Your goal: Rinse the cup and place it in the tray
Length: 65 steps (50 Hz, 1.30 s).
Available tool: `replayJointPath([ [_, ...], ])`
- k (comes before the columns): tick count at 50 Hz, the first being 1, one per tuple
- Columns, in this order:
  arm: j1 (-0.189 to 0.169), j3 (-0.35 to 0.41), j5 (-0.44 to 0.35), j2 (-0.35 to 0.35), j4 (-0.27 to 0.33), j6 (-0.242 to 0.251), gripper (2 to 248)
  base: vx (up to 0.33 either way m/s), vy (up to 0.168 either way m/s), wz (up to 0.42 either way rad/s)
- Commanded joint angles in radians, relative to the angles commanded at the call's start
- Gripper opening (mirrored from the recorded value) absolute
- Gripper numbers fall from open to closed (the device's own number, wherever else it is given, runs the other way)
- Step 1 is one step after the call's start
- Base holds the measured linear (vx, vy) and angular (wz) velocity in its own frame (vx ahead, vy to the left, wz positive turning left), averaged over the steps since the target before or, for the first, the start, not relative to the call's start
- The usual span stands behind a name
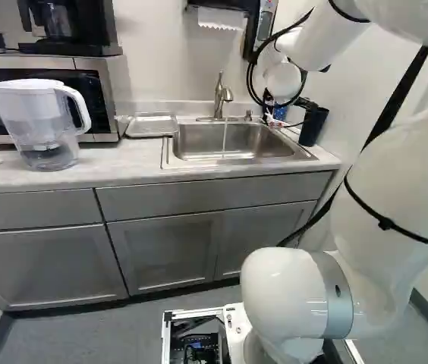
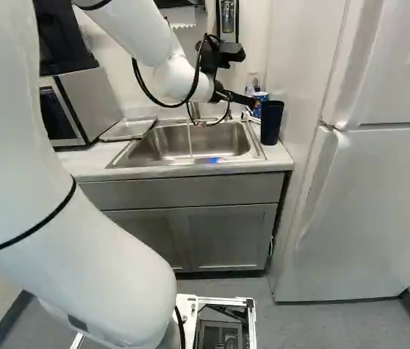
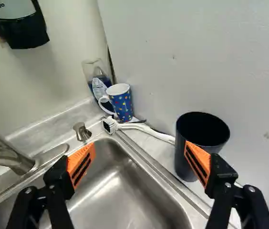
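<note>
In the right base view my gripper hangs over the sink's right rear corner, beside the cups. In the wrist view the gripper stands wide open with nothing between its pads. A dark, empty-looking cup stands upright on the counter, partly behind one finger. Farther ahead, a blue mug with coloured dots stands in the corner. The metal sink lies below the gripper. Left of the sink is a flat metal tray on the counter. A thin pale line runs down below the faucet, perhaps water.
A white-handled brush lies between mug and dark cup, with a clear bottle behind the mug. A soap dispenser hangs on the wall. The water pitcher and microwave stand left of the tray. A fridge is at the right.
</note>
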<state>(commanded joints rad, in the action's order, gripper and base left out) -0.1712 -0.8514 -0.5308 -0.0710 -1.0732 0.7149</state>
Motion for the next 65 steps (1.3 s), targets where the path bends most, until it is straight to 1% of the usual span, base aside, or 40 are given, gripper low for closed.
replayJointPath([
  [11, 0.006, 0.018, -0.046, 0.007, -0.054, 0.006, 247, 0.0, 0.0, 0.0],
  [16, 0.01, 0.026, -0.067, 0.011, -0.078, 0.041, 247, 0.0, 0.0, 0.0],
  [23, 0.014, 0.037, -0.096, 0.017, -0.113, 0.107, 247, 0.0, 0.0, 0.0],
  [55, 0.029, 0.05, -0.234, 0.007, -0.256, 0.107, 247, 0.0, 0.0, 0.0],
  [65, 0.031, 0.057, -0.279, 0.018, -0.294, 0.107, 247, 0.0, 0.0, 0.0],
])
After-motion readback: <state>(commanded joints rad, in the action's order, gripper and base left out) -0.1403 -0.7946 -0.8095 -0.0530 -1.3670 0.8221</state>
